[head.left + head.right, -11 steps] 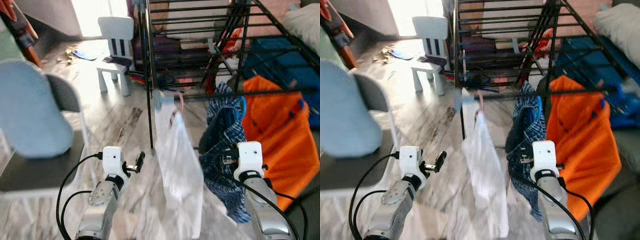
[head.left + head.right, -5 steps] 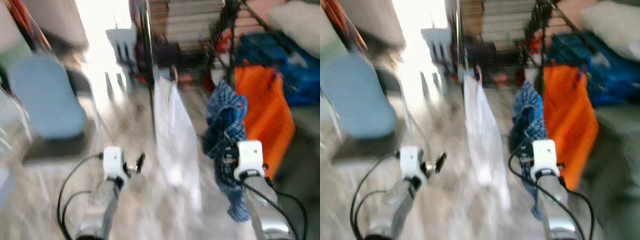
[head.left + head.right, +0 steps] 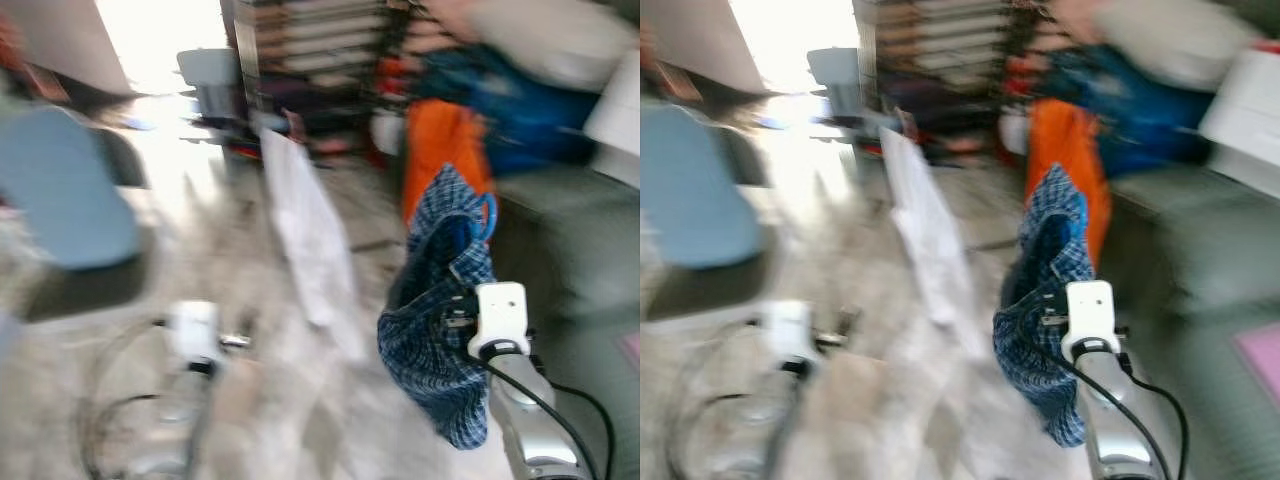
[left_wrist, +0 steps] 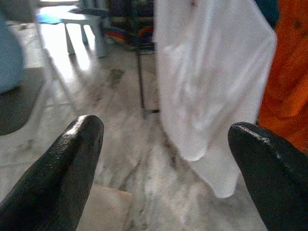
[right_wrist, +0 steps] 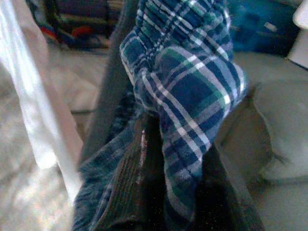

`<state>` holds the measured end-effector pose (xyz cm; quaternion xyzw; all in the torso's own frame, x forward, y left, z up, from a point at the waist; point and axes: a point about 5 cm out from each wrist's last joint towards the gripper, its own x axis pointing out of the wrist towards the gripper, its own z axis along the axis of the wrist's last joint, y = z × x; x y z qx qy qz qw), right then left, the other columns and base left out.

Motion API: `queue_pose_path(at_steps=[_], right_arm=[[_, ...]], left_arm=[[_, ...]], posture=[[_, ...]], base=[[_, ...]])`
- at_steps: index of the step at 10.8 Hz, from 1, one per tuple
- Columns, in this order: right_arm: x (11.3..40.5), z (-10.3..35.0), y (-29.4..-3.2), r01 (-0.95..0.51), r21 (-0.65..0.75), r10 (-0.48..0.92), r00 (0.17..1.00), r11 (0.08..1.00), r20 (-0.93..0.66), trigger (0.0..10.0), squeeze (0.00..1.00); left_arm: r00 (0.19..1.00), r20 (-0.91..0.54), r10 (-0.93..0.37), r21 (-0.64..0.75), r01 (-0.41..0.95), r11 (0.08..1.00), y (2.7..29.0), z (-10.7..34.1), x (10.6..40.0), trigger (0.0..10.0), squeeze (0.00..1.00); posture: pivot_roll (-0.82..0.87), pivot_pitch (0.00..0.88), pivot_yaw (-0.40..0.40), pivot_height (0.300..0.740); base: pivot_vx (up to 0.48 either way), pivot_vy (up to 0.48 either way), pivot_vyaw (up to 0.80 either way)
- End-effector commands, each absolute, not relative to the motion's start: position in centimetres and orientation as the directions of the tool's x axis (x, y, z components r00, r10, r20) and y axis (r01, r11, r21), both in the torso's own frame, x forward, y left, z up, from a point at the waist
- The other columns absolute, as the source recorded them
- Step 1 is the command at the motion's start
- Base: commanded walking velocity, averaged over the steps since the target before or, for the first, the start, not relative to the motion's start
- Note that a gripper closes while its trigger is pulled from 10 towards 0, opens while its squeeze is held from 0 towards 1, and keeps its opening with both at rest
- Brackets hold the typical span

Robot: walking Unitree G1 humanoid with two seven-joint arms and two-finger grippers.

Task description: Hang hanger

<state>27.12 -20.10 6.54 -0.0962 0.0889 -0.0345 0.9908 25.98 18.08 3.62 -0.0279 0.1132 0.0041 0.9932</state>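
Everything in the head views has slid left and blurred since a second ago, so the camera has swung right; the rack, which then filled the top of the view, now sits near the top middle, and a grey sofa has come in on the right.

Nearest, the right gripper (image 3: 462,322) is clenched on the hanger, whose blue hook (image 3: 486,215) peeps out above the plaid shirt (image 3: 437,330) draped over it. The shirt hangs at the robot's right front, clear of the floor, its bulk bunched around the fingers in the right wrist view. The left gripper (image 4: 163,178) is released, its fingers (image 4: 62,173) spread wide, holding nothing, low at the left.

Beyond them a white garment (image 3: 305,235) hangs from the rack (image 3: 262,60), with an orange garment (image 3: 445,150) beside it. A blue chair (image 3: 60,205) stands at the left.

The hanger's long axis cannot be made out under the cloth; the hook stands roughly upright, pointing up and slightly away, and the shirt's length runs downward from it.

To do this step well, I judge that the robot should face the rack again, steady itself so the blur stops, then lift the hook above a free bar between the hung clothes, lower it on, and let go only once the weight sits on the bar.
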Motion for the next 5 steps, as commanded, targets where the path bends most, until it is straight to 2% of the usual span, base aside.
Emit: queue_pose_path(at_steps=[1,2,5], right_arm=[[27.89,7.68,-19.13,0.022,-0.174,-0.043,0.992,0.985,-0.115,10.0,0.00],[28.14,7.65,-19.03,0.012,-0.172,-0.032,0.993,0.985,-0.116,10.0,0.00],[28.51,7.59,-18.67,0.002,-0.164,-0.022,0.993,0.987,-0.118,10.0,0.00]], left_arm=[[0.977,-0.207,0.050,-0.026,-0.057,0.998,19.32,3.94,25.76,10.0,0.00],[0.972,-0.225,0.068,-0.013,-0.073,0.997,20.12,3.57,25.28,10.0,0.00],[0.976,-0.208,0.067,-0.015,-0.072,0.997,19.56,3.90,25.99,10.0,0.00]], posture=[[-0.22,0.000,0.053,0.740],[-0.21,0.000,0.047,0.740],[-0.21,0.000,0.051,0.740]], base=[[0.000,0.000,0.00],[0.000,0.000,0.00],[0.000,0.000,0.00]])
